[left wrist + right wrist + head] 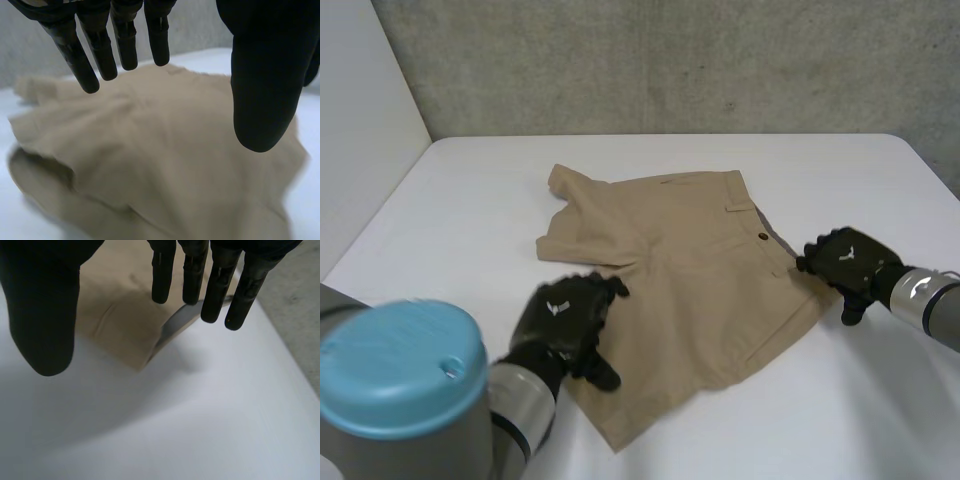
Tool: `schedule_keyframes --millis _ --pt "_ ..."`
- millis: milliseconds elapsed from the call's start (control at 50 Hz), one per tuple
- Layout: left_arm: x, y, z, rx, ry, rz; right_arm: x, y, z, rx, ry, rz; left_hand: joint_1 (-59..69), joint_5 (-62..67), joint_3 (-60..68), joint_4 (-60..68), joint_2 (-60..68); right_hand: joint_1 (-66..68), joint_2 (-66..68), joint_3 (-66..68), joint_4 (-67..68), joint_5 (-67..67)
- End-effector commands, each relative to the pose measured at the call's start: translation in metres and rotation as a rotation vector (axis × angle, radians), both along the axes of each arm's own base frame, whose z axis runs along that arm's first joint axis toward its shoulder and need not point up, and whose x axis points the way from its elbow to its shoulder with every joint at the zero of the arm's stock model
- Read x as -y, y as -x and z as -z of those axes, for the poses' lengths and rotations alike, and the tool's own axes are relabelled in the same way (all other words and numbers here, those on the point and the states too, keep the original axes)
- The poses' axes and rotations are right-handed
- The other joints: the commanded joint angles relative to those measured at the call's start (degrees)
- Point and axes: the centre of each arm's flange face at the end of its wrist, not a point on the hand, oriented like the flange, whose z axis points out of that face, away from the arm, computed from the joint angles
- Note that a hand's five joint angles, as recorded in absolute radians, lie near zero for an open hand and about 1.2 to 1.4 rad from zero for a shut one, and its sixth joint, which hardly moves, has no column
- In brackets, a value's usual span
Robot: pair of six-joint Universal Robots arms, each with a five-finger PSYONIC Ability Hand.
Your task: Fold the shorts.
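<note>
Shorts (700,265) on white table (470,190)

Head view: we look down on the bench (470,200) from behind and above. Wrist views: we sit close over the left robot hand (260,75) and right robot hand (42,305). All share the shorts (700,260).

No text can be read; small white emblems (557,307) mark the left hand (565,330) and right hand (840,265).

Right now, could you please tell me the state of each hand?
Left hand: open, over the shorts.
Right hand: open, holding nothing, at the shorts' edge.
</note>
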Motion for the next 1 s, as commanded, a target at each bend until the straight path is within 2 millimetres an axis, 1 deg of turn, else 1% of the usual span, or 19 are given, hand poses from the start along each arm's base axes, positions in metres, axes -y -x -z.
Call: schedule_keyframes --millis 20,180,300,360,420,500,580,680,760,800,840,860,1000 --pt "-0.007 0.006 0.021 0.019 -0.083 0.001 0.003 -0.002 0.017 0.006 -0.027 -0.018 4.38 3.98 4.35 4.31 4.29 15.93 13.08 12.64 12.72 13.58" --pt "-0.011 0.009 0.037 0.055 -0.112 0.013 0.005 -0.005 0.019 0.017 0.002 -0.039 4.38 3.98 4.35 4.31 4.29 22.85 20.0 19.55 19.64 20.5" --pt "-0.02 0.014 0.036 0.064 -0.093 0.026 0.004 -0.007 0.019 0.016 0.004 -0.042 4.38 3.98 4.35 4.31 4.29 23.02 20.17 19.72 19.81 20.67" --pt "-0.026 0.017 0.035 0.072 -0.072 0.03 0.005 -0.007 0.017 0.018 0.01 -0.041 4.38 3.98 4.35 4.31 4.29 23.02 20.17 19.72 19.81 20.67" --pt "-0.028 0.019 0.032 0.073 -0.054 0.022 0.008 -0.008 0.013 0.031 0.015 -0.032 4.38 3.98 4.35 4.31 4.29 23.02 20.17 19.72 19.81 20.67" --pt "-0.028 0.021 0.029 0.068 -0.041 0.017 0.011 -0.007 0.004 0.063 0.019 -0.015 4.38 3.98 4.35 4.31 4.29 22.52 19.66 19.22 19.3 20.16" --pt "-0.028 0.023 0.032 0.075 -0.043 0.021 0.014 -0.008 0.0 0.084 0.021 -0.009 4.55 4.15 4.52 4.48 4.46 22.51 19.66 19.22 19.3 20.16" --pt "-0.027 0.025 0.039 0.092 -0.054 0.02 0.017 -0.008 0.0 0.087 0.026 -0.006 4.38 3.98 4.35 4.31 4.29 23.02 20.17 19.72 19.8 20.67" --pt "-0.026 0.025 0.045 0.106 -0.058 0.009 0.019 -0.008 0.004 0.087 0.019 -0.005 4.55 4.15 4.52 4.48 4.46 24.19 21.34 20.89 20.98 21.84" --pt "-0.024 0.026 0.048 0.115 -0.058 -0.002 0.02 -0.008 0.007 0.088 0.015 -0.004 4.55 4.15 4.52 4.48 4.46 32.4 29.55 29.1 29.19 30.05" --pt "-0.023 0.026 0.049 0.121 -0.058 -0.01 0.021 -0.008 0.006 0.091 0.015 -0.004 4.55 4.15 4.52 4.48 4.46 43.82 40.96 40.52 40.6 41.46" --pt "-0.022 0.026 0.049 0.123 -0.056 -0.016 0.021 -0.009 0.005 0.096 0.014 -0.003 4.55 4.15 4.52 4.48 4.46 58.97 56.12 55.68 55.76 56.62" --pt "-0.024 0.025 0.051 0.136 -0.043 -0.038 0.021 -0.012 -0.003 0.156 -0.009 0.017 10.09 9.69 10.06 10.02 10.0 59.13 56.27 55.83 55.91 56.77"
